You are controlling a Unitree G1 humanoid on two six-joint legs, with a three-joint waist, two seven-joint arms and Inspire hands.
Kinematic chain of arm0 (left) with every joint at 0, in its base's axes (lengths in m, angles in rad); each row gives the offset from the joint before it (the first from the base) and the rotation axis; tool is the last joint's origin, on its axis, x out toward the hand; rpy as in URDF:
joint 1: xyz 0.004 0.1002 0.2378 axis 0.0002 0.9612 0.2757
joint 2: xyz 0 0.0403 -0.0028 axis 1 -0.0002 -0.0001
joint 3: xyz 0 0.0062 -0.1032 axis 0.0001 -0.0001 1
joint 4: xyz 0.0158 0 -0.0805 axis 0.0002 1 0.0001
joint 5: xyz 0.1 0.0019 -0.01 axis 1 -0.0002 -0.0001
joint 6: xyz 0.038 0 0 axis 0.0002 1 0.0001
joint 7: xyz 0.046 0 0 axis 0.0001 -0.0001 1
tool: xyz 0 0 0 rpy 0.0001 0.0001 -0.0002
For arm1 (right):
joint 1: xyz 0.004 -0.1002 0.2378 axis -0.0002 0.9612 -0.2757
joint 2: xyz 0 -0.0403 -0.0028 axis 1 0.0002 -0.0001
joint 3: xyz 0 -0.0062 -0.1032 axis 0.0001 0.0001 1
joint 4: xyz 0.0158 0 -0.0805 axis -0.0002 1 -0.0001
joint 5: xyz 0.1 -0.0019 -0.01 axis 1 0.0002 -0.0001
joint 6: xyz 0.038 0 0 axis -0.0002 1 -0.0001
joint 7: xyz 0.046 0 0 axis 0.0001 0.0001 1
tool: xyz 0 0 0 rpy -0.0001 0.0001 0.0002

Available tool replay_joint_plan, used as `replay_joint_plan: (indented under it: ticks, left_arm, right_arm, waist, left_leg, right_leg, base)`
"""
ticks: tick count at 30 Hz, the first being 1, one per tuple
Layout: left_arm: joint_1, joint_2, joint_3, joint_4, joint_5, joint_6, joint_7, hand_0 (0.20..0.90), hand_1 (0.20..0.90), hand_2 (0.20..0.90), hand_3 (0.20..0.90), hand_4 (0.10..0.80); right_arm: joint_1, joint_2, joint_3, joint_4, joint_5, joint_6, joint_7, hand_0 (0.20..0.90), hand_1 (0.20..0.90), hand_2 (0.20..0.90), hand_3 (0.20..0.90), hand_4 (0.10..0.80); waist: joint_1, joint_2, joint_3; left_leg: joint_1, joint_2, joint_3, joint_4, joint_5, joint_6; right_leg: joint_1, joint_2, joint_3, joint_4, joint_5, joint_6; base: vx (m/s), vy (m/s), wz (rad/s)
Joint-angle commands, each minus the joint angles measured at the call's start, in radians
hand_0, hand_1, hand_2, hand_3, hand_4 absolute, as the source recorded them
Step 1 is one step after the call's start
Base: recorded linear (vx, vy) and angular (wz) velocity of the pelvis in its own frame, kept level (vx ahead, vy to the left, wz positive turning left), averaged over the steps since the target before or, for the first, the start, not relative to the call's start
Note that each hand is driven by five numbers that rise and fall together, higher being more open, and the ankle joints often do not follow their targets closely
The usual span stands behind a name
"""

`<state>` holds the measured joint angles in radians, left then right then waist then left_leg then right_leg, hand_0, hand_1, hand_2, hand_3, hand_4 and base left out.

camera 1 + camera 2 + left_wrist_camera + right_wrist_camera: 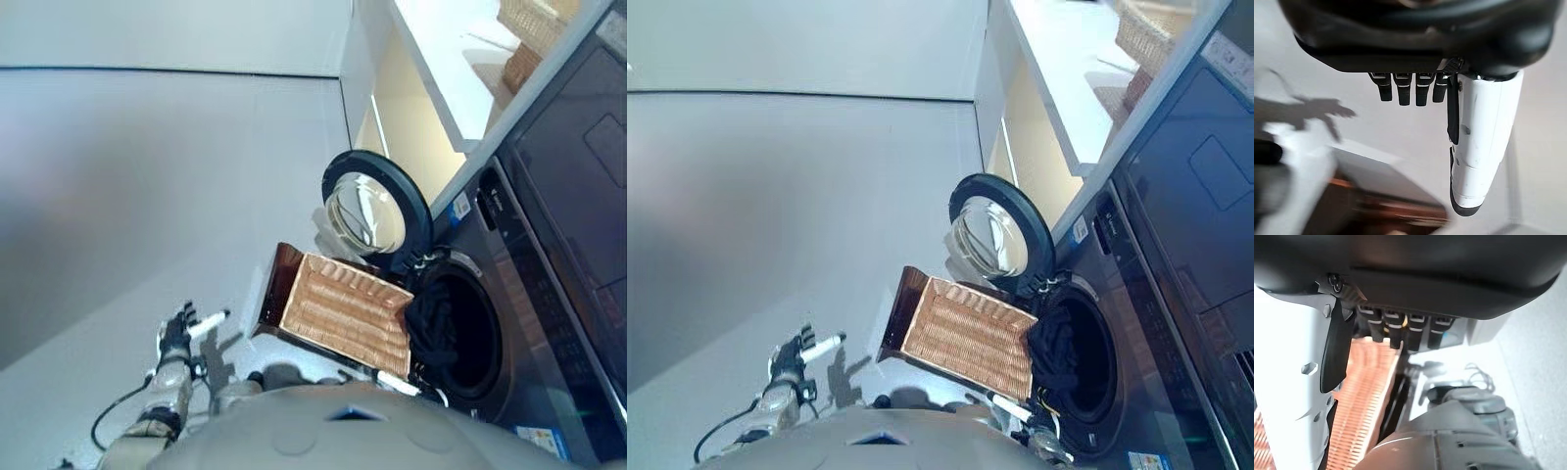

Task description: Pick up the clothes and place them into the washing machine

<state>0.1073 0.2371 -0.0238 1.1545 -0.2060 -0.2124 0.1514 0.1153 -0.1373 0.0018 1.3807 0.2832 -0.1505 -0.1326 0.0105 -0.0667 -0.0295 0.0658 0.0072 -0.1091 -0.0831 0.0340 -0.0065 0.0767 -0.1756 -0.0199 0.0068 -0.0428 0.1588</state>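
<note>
On a dark brown stand, a wicker laundry basket is sitting just left of the front-loading washing machine, its woven inside facing up and holding no clothes that can be seen. The machine's round door is standing swung open at the far side of the basket, its glass bowl catching the light. Dark clothes are lying bunched inside the drum opening, hanging at its left rim right beside the basket's edge. A white counter is running along the far right above the machine, carrying another wicker basket.

The left hand is hovering low over the floor, well apart from the basket on its right, fingers spread and relaxed and the white-covered thumb sticking straight out, holding nothing. The right hand is showing mainly in its own wrist view, positioned above the basket's weave, with short straight fingers and the white thumb extended, gripping nothing.
</note>
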Motion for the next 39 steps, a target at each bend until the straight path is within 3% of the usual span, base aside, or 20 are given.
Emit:
replay_joint_plan:
  ticks: [1, 19, 24, 28, 29, 30, 31, 32, 33, 35, 36, 37, 38, 39]
  left_arm:
    - [-0.089, 0.026, 0.001, 0.039, 0.098, -0.042, -0.015, 0.900, 0.900, 0.900, 0.900, 0.800]
    - [-0.075, 0.025, 0.000, 0.086, 0.110, -0.040, -0.041, 0.900, 0.900, 0.900, 0.900, 0.800]
    - [-0.078, 0.026, -0.009, 0.090, 0.107, -0.041, -0.037, 0.900, 0.900, 0.900, 0.900, 0.800]
    - [-0.090, 0.025, -0.037, 0.073, 0.118, -0.050, -0.033, 0.900, 0.900, 0.900, 0.900, 0.800]
    - [-0.092, 0.029, -0.042, 0.062, 0.115, -0.054, -0.023, 0.900, 0.900, 0.900, 0.900, 0.800]
    - [-0.100, 0.032, -0.041, 0.052, 0.112, -0.055, -0.015, 0.900, 0.900, 0.900, 0.900, 0.800]
    - [-0.103, 0.039, -0.035, 0.037, 0.104, -0.058, -0.005, 0.900, 0.900, 0.900, 0.900, 0.800]
    - [-0.101, 0.050, -0.028, 0.006, 0.092, -0.060, -0.003, 0.900, 0.900, 0.900, 0.900, 0.800]
    - [-0.098, 0.060, -0.020, -0.011, 0.083, -0.066, -0.004, 0.900, 0.900, 0.900, 0.900, 0.800]
    - [-0.094, 0.073, -0.006, -0.023, 0.076, -0.063, -0.008, 0.900, 0.900, 0.900, 0.900, 0.800]
    - [-0.090, 0.079, 0.002, -0.016, 0.080, -0.065, -0.005, 0.900, 0.900, 0.900, 0.900, 0.800]
    - [-0.093, 0.075, 0.012, 0.004, 0.080, -0.066, -0.001, 0.900, 0.900, 0.900, 0.900, 0.800]
    - [-0.099, 0.069, 0.012, 0.009, 0.077, -0.069, 0.011, 0.900, 0.900, 0.900, 0.900, 0.800]
    - [-0.099, 0.069, 0.012, 0.009, 0.077, -0.069, 0.011, 0.900, 0.900, 0.900, 0.900, 0.800]
  right_arm:
    - [-0.027, -0.049, 0.001, -0.007, -0.003, -0.018, 0.000, 0.900, 0.900, 0.900, 0.900, 0.800]
    - [-0.035, -0.059, 0.003, 0.009, -0.003, -0.012, 0.007, 0.900, 0.900, 0.900, 0.900, 0.800]
    - [-0.042, -0.061, -0.020, -0.002, 0.041, -0.016, 0.002, 0.900, 0.900, 0.900, 0.900, 0.800]
    - [-0.060, -0.073, -0.047, -0.038, 0.104, -0.030, 0.000, 0.900, 0.900, 0.900, 0.900, 0.800]
    - [-0.074, -0.078, -0.040, -0.051, 0.107, -0.032, -0.001, 0.900, 0.900, 0.900, 0.900, 0.800]
    - [-0.090, -0.079, -0.036, -0.058, 0.113, -0.036, -0.006, 0.900, 0.900, 0.900, 0.900, 0.800]
    - [-0.099, -0.076, -0.028, -0.068, 0.117, -0.043, -0.009, 0.900, 0.900, 0.900, 0.900, 0.800]
    - [-0.104, -0.077, -0.019, -0.079, 0.122, -0.049, -0.004, 0.900, 0.900, 0.900, 0.900, 0.800]
    - [-0.104, -0.077, -0.007, -0.088, 0.121, -0.054, 0.004, 0.900, 0.900, 0.900, 0.900, 0.800]
    - [-0.102, -0.072, 0.003, -0.094, 0.131, -0.059, 0.012, 0.900, 0.900, 0.900, 0.900, 0.800]
    - [-0.094, -0.066, 0.009, -0.097, 0.138, -0.064, 0.013, 0.900, 0.900, 0.900, 0.900, 0.800]
    - [-0.088, -0.063, 0.014, -0.098, 0.143, -0.067, 0.014, 0.900, 0.900, 0.900, 0.900, 0.800]
    - [-0.082, -0.066, 0.016, -0.103, 0.155, -0.071, 0.009, 0.900, 0.900, 0.900, 0.900, 0.800]
    - [-0.082, -0.066, 0.016, -0.103, 0.155, -0.071, 0.009, 0.900, 0.900, 0.900, 0.900, 0.800]
  waist:
    - [0.010, 0.007, -0.028]
    - [0.011, 0.006, -0.024]
    - [0.007, 0.006, -0.007]
    - [0.001, 0.020, 0.019]
    - [0.002, 0.029, 0.036]
    - [0.013, 0.045, 0.051]
    - [0.025, 0.064, 0.062]
    - [0.026, 0.076, 0.067]
    - [0.024, 0.075, 0.067]
    - [0.030, 0.056, 0.057]
    - [0.033, 0.046, 0.054]
    - [0.031, 0.042, 0.048]
    - [0.033, 0.042, 0.060]
    - [0.034, 0.042, 0.060]
  left_leg:
    - [0.007, -0.018, 0.016, 0.008, -0.042, -0.007]
    - [0.013, -0.004, 0.014, 0.012, -0.045, -0.003]
    - [0.008, -0.027, 0.017, 0.024, -0.059, 0.016]
    - [-0.007, -0.073, 0.045, 0.030, -0.071, 0.041]
    - [-0.009, -0.078, 0.061, 0.028, -0.070, 0.047]
    - [-0.012, -0.071, 0.081, 0.029, -0.066, 0.046]
    - [-0.020, -0.063, 0.099, 0.036, -0.060, 0.046]
    - [-0.023, -0.066, 0.107, 0.042, -0.057, 0.052]
    - [-0.026, -0.073, 0.126, 0.054, -0.058, 0.059]
    - [-0.046, -0.095, 0.143, 0.075, -0.057, 0.061]
    - [-0.051, -0.101, 0.146, 0.079, -0.057, 0.056]
    - [-0.048, -0.108, 0.140, 0.080, -0.055, 0.048]
    - [-0.082, -0.104, 0.153, 0.185, -0.056, 0.008]
    - [-0.084, -0.102, 0.154, 0.190, -0.059, 0.007]
  right_leg:
    - [-0.048, 0.007, 0.020, 0.073, 0.037, 0.008]
    - [-0.046, 0.012, 0.030, 0.076, 0.019, 0.002]
    - [-0.065, -0.004, 0.054, 0.099, 0.037, 0.011]
    - [-0.129, -0.049, 0.097, 0.149, 0.107, 0.033]
    - [-0.164, -0.060, 0.082, 0.172, 0.143, 0.036]
    - [-0.189, -0.057, 0.038, 0.195, 0.123, 0.027]
    - [-0.214, -0.033, -0.046, 0.250, 0.068, -0.001]
    - [-0.220, 0.026, -0.092, 0.314, 0.006, -0.027]
    - [-0.218, 0.096, -0.122, 0.351, -0.039, -0.042]
    - [-0.169, 0.166, -0.128, 0.285, -0.073, -0.065]
    - [-0.138, 0.179, -0.117, 0.251, -0.087, -0.077]
    - [-0.120, 0.162, -0.083, 0.194, -0.075, -0.075]
    - [-0.091, 0.155, -0.024, 0.125, -0.043, -0.079]
    - [-0.090, 0.156, -0.023, 0.122, -0.041, -0.079]
  base:
    - [0.032, -0.002, 0.07]
    - [-0.001, 0.003, 0.00]
    - [-0.007, 0.074, -0.01]
    - [-0.045, 0.168, -0.17]
    - [-0.133, 0.193, -0.57]
    - [-0.170, 0.244, -0.99]
    - [-0.145, 0.274, -1.12]
    - [-0.098, 0.264, -1.01]
    - [-0.043, 0.174, -0.85]
    - [-0.043, 0.068, -0.47]
    - [-0.031, 0.021, 0.04]
    - [-0.038, 0.030, 0.07]
    - [-0.027, 0.030, 0.04]
    - [-0.084, 0.057, -0.17]
